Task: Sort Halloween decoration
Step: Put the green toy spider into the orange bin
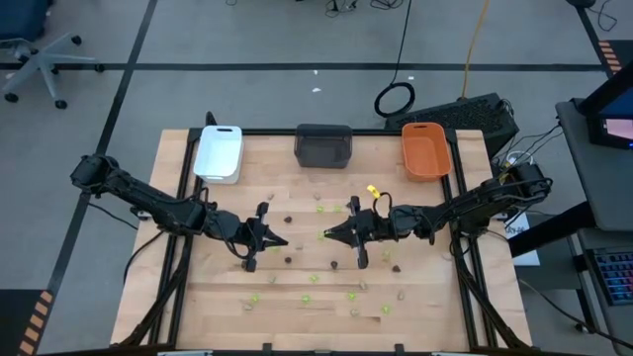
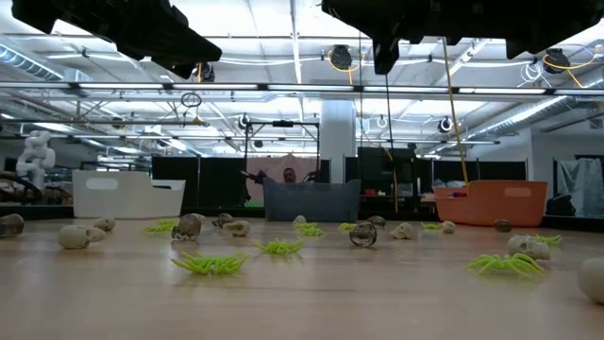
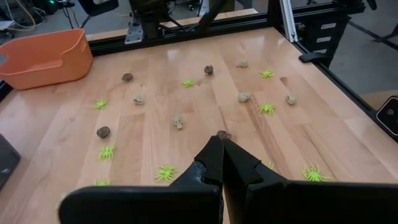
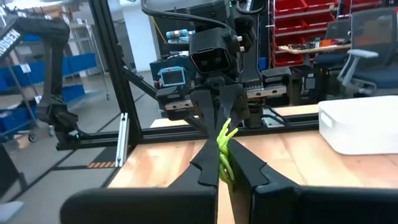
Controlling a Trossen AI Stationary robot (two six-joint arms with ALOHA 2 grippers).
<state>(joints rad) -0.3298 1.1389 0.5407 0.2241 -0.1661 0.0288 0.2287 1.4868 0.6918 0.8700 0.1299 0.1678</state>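
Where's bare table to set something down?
Bare wood runs beside the white tray down the left edge, and between the trays. The corner right of the orange tray is free too. The middle and near half are crowded with decorations around both grippers.

A pale wooden surface (image 1: pixel 297 316) is seen, edged by a black frame. Along its far edge are set a white tray (image 1: pixel 220 153), a dark grey tray (image 1: pixel 323 145) and an orange tray (image 1: pixel 425 149). Small green spiders (image 2: pixel 209 263), beige skulls (image 2: pixel 74 236) and dark pieces (image 3: pixel 103 132) are scattered across it.
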